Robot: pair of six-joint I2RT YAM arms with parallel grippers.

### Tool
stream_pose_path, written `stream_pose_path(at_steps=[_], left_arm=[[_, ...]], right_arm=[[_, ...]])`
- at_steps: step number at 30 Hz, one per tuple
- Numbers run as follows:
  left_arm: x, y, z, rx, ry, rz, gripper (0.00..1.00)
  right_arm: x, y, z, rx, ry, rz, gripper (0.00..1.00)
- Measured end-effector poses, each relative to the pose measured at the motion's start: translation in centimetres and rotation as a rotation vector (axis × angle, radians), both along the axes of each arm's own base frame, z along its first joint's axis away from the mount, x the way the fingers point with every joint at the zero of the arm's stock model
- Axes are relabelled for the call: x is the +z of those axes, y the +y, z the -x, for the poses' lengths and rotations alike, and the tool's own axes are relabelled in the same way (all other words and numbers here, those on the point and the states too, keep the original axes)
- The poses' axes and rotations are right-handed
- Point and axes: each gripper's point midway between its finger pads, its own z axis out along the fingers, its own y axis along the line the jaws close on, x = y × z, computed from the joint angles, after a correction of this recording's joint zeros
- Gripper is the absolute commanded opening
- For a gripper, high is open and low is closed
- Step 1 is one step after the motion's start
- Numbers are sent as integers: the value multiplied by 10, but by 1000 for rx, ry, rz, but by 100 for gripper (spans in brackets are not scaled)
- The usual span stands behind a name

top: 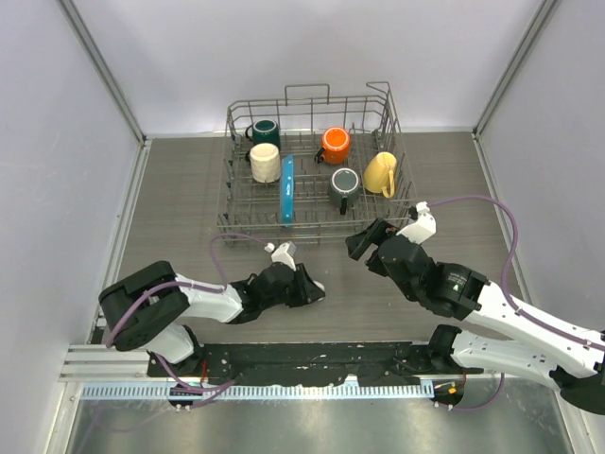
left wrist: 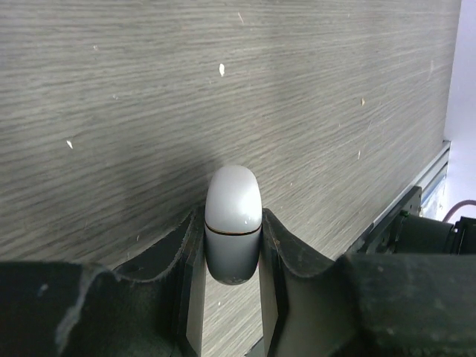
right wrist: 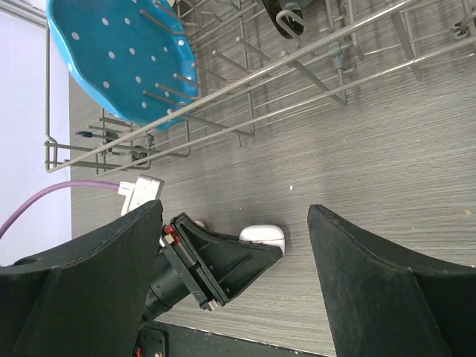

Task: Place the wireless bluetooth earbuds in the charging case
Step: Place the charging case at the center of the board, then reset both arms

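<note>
Barely begun: the left tool [left wrist: 232, 227] clamps the charging case [left wrist: 233, 201], lid seemingly closed, between its fingers. The right tool [right wrist: 234, 212] gapes wide just beside. No earbuds show, so every insertion remains.

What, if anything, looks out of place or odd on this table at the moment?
The small white pill-shaped plastic charging case, clamped between the left fingers, has its lid shut, and no earbuds show in any view. Otherwise nothing looks spilled, askew or damaged.
</note>
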Motion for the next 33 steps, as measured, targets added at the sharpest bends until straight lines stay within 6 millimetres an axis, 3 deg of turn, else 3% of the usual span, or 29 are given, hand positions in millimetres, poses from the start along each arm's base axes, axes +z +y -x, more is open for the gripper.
stream_pose_path(at_steps=[6, 10, 15, 20, 23, 24, 28, 33], left_arm=[[0, -1, -7, 44, -3, 17, 33], [0, 3, -7, 60, -3, 15, 39], [6, 17, -7, 80, -27, -22, 60], [8, 37, -6, 93, -55, -104, 66], [9, 51, -5, 99, -71, -167, 82], [12, 57, -5, 105, -80, -185, 100], [40, 76, -8, 121, -169, -212, 100], [94, 98, -16, 166, -333, -181, 100]], right_arm=[[0, 0, 0, 2, -1, 4, 84], [0, 0, 0, 1, -2, 5, 85], [0, -1, -1, 1, -6, 15, 84], [-4, -1, -2, 5, -4, 40, 84], [-7, -1, -2, 7, 1, 53, 84], [-7, -1, -2, 7, 1, 55, 84], [-7, -5, -5, -9, -9, 69, 84], [-3, -22, -8, -64, -34, 99, 85]])
